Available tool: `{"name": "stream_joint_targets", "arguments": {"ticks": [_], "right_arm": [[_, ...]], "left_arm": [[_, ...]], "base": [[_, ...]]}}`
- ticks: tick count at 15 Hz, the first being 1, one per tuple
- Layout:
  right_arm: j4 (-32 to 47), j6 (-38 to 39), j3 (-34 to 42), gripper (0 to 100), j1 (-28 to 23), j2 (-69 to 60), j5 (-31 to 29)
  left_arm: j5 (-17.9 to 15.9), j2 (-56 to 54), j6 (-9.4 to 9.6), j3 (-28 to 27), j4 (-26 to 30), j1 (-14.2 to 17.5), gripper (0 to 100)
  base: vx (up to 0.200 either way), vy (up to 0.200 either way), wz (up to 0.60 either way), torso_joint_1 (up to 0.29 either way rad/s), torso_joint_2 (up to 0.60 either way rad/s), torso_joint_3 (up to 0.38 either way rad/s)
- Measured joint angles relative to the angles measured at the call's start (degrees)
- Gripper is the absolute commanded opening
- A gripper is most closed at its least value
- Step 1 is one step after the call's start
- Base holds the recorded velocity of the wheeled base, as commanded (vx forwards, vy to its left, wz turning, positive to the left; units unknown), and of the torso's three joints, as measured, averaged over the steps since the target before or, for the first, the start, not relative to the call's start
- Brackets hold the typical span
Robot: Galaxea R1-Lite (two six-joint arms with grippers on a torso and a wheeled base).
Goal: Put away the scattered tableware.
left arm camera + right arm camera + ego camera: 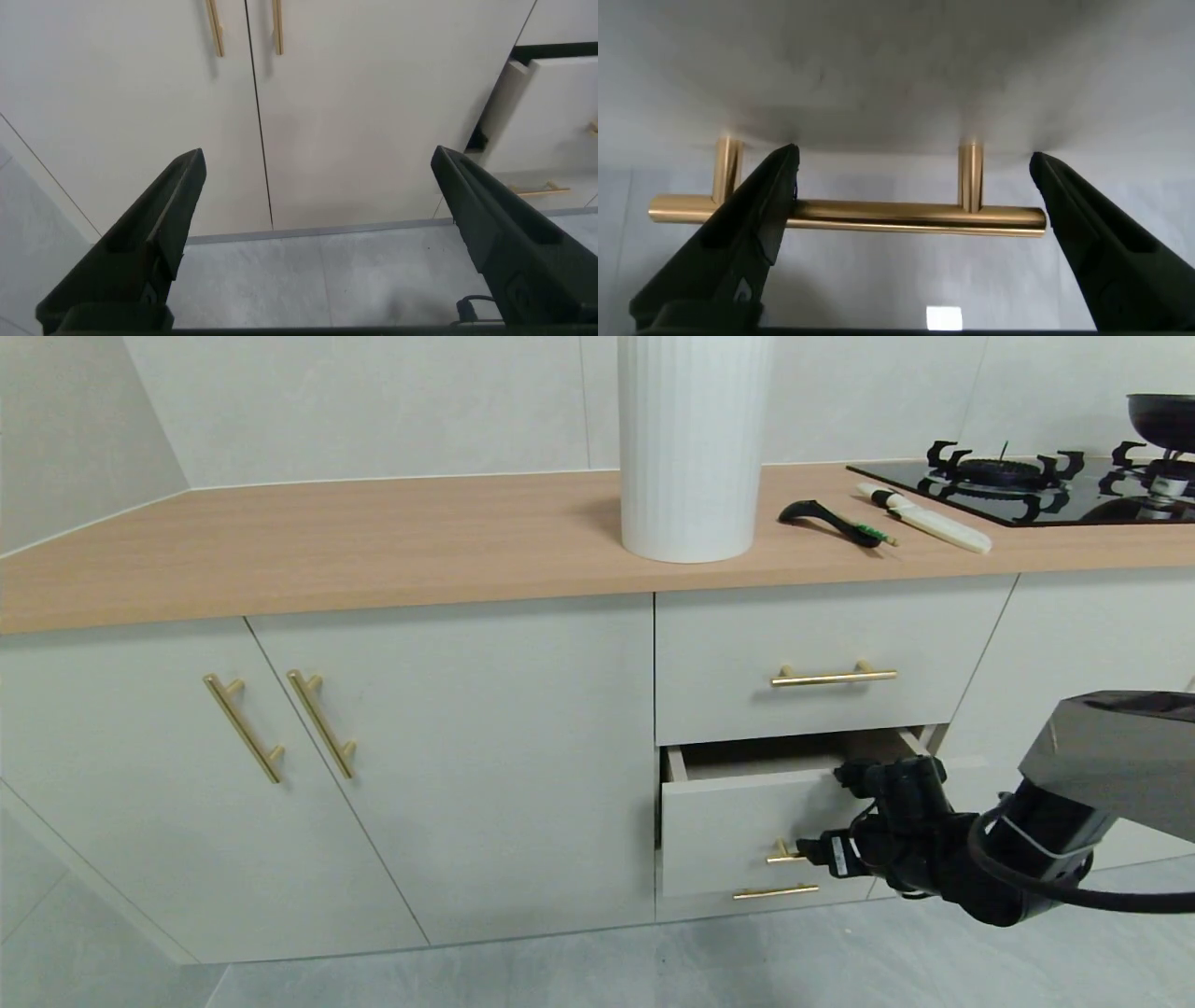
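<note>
A black spoon with a green-marked handle (831,521) and a white-bladed knife (924,518) lie on the wooden counter (373,541), just left of the stove. Below them, the middle drawer (738,807) is pulled partly out. My right gripper (831,812) is at that drawer's front. In the right wrist view it (913,163) is open, and the drawer's gold bar handle (850,217) runs across the gap between its fingers without being clamped. My left gripper (318,159) is open and empty, low down, facing the double cabinet doors (262,112).
A tall white ribbed cylinder (691,448) stands on the counter above the drawers. The black gas hob (1027,485) with a pan (1162,420) is at the far right. The top drawer (822,663) is closed. A bottom drawer handle (775,892) shows below. The floor is grey tile (308,280).
</note>
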Motion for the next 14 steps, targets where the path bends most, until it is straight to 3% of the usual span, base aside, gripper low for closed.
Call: {"name": "stream_joint_targets", "arguments": {"ticks": [4, 6, 14], "right_arm": [[13.60, 0.00, 0.88, 100, 1.65, -10.45, 3.25], [16.84, 0.05, 1.05, 100, 2.54, -15.32, 3.85], [9.63, 1.39, 2.26, 100, 3.55, -23.61, 3.30]], "left_arm": [[0.00, 0.00, -0.02, 0.00, 0.00, 0.00, 100], [0.02, 0.00, -0.02, 0.00, -0.02, -0.05, 100], [0.00, 0.00, -0.02, 0.00, 0.00, 0.04, 100]], "base": [[0.000, 0.000, 0.00, 0.000, 0.00, 0.000], [0.000, 0.000, 0.00, 0.000, 0.00, 0.000], [0.000, 0.000, 0.00, 0.000, 0.00, 0.000]]}}
